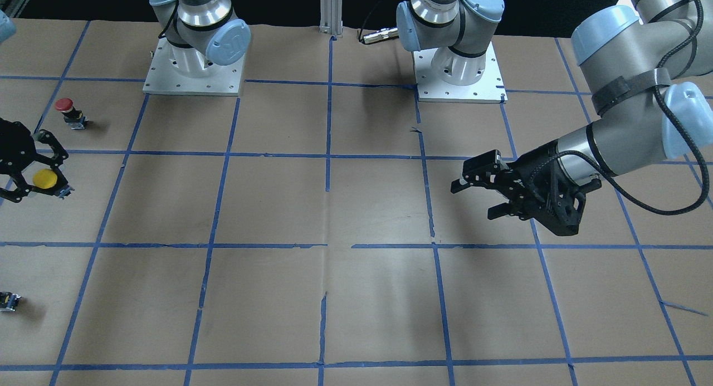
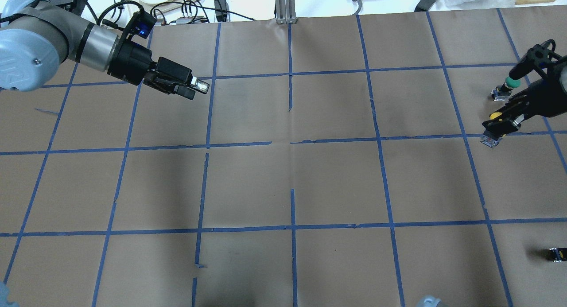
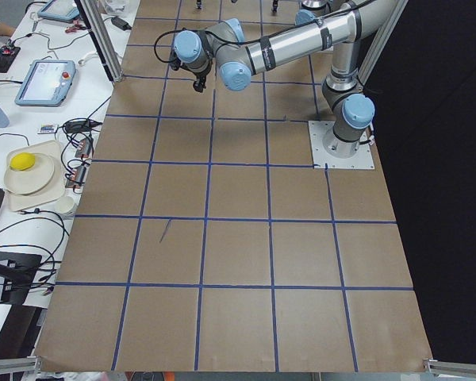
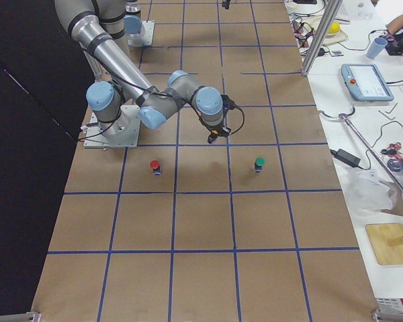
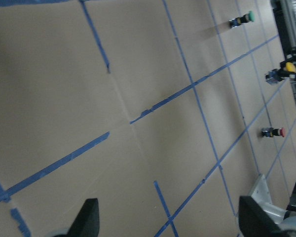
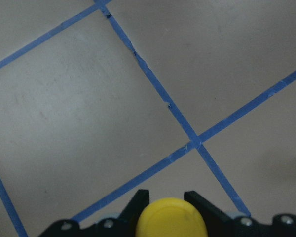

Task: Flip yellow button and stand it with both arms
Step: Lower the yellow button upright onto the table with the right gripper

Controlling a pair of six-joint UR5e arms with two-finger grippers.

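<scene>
Brown paper-covered table point(image 2: 248, 187) gridded with blue tape lines point(image 2: 243, 230), aluminium post point(image 2: 285, 5) at top centre, and in the left view a white side bench point(image 3: 32, 119) at left strewn with cables, 2 tablets point(image 3: 47, 82), black backdrop point(image 3: 444, 159) at right.

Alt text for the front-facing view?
The right hand, at the view's left edge, grips the yellow button. The left hand hangs open over the table on the right; a red button sits near the yellow one.
</scene>
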